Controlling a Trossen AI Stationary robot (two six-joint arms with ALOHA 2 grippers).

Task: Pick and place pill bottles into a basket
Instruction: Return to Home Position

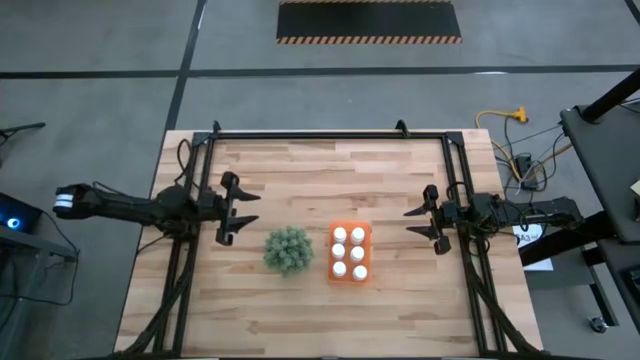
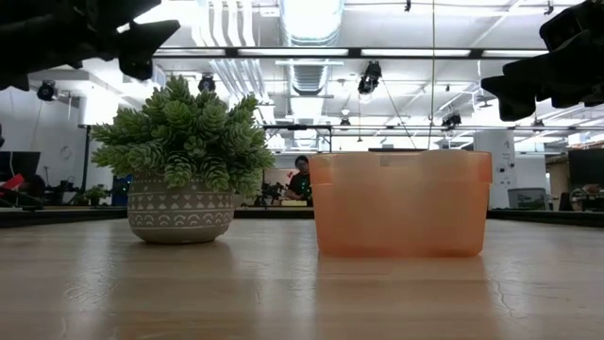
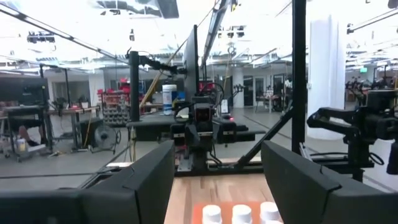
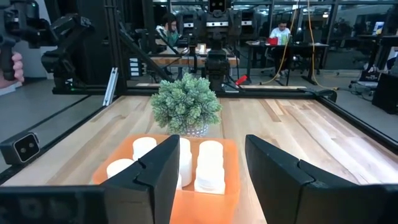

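A pale wooden table [image 1: 300, 310] is seen in a workshop hall. Near its middle the orange basket [image 1: 350, 226] is set, and all six bottles [image 1: 340, 252] are stood inside it in two rows. A potted plant [image 1: 288, 250] is placed just left of it. The left gripper [image 1: 245, 208] and right gripper [image 1: 410, 221] are held raised, well apart from the basket on either side, with fingers spread and nothing held.

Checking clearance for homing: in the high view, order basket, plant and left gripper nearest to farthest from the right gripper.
1. Basket, at table centre, closest to the right gripper.
2. Plant, just beyond the basket.
3. Left gripper, far side of the table.
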